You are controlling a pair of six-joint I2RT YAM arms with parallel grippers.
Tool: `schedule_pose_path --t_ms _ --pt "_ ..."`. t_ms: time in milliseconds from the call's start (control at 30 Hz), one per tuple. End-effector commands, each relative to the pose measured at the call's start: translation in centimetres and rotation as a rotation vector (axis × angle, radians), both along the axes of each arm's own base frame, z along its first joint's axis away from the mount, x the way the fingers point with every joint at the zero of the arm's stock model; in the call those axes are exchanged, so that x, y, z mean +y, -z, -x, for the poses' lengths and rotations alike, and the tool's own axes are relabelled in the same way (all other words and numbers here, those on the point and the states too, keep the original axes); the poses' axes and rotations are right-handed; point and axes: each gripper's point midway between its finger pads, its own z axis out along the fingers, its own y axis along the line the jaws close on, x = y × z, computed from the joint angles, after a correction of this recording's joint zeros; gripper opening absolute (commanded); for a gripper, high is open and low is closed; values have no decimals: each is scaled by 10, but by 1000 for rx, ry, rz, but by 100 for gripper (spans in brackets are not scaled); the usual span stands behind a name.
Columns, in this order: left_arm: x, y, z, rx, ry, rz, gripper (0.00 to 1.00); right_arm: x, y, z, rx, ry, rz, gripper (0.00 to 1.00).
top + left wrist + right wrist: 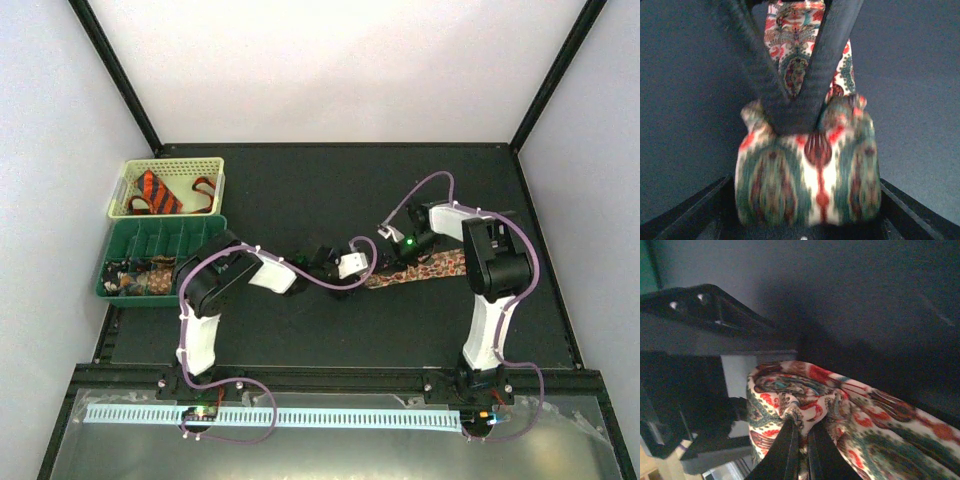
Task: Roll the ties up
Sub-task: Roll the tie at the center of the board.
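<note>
The speckled tie (425,270) lies as a strip on the dark mat, its left end wound into a coil (807,175). My left gripper (366,268) is open, a jaw on each side of the coil, which fills the space between them in the left wrist view. My right gripper (805,440) is shut on a fold at the coil's top, and its black fingers (805,85) come down in a V from the far side. The orange black-striped tie (158,192) lies in the yellow basket (215,170).
A green divided tray (205,228) sits in front of the basket at the mat's left edge, with small patterned coils (130,282) in its near compartments. Purple cables loop off both arms. White walls enclose the mat (300,190).
</note>
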Motion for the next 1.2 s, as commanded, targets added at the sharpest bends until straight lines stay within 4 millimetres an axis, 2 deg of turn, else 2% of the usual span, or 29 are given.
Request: schedule_pose_path --t_ms 0,300,400,500,600,733,800,900,1033,1167 --pt "3 -12 6 7 21 49 77 -39 39 1 -62 -22 237 1" --pt "-13 -2 11 77 -7 116 82 -39 39 1 -84 -13 248 1" --pt "-23 2 11 71 5 124 81 -39 43 2 -87 -2 253 1" --pt "-30 6 6 43 -10 103 74 -36 45 2 -84 -1 241 1" --pt "-16 13 -8 8 -104 29 61 -27 41 -4 -107 3 188 1" --pt "13 14 -3 -43 -107 -37 49 -7 33 -11 -118 -18 117 2" --pt "25 19 1 -36 -111 -82 47 0 28 -17 -127 -14 88 6" --pt "37 23 9 -31 -104 -122 45 1 21 -21 -129 -26 82 19" --pt "43 28 14 -7 -97 -158 44 -9 5 -18 -103 -12 58 40" --pt "42 32 12 2 -95 -181 44 -4 -21 -8 -81 -14 -25 52"
